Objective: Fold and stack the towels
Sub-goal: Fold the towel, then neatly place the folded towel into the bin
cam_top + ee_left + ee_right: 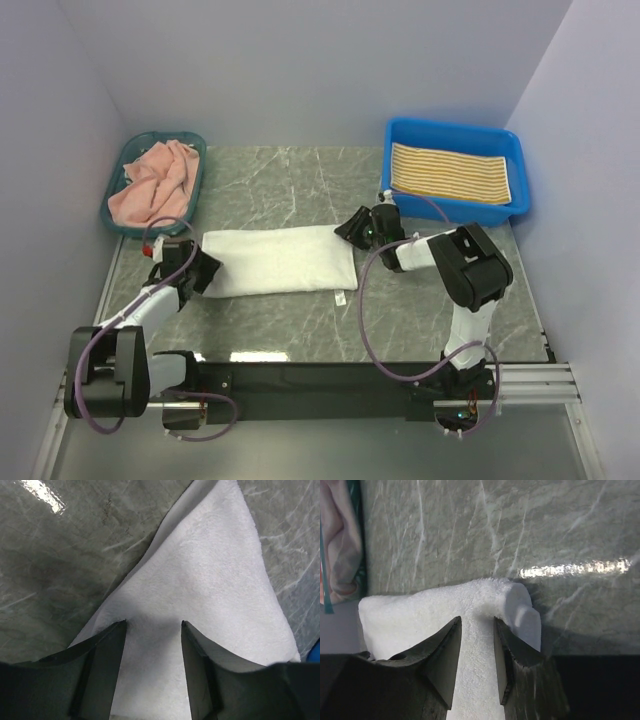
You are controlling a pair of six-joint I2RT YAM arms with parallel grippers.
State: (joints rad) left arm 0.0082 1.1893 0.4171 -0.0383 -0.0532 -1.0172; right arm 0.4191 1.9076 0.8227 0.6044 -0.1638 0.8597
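white towel: lies folded long on bench, between both arms | handling: soft, light, limp; take it at the short ends | left tool: half-open astride left end, holding nothing | right tool: narrow gap around bunched right end, possibly pinching, cannot tell

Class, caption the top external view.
Left end effector and right end effector at opposite ends of the white towel.

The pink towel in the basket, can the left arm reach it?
Probably yes: the pink towel lies uncovered in its basket just beyond the left fingers, nothing between, though they straddle the white towel now.
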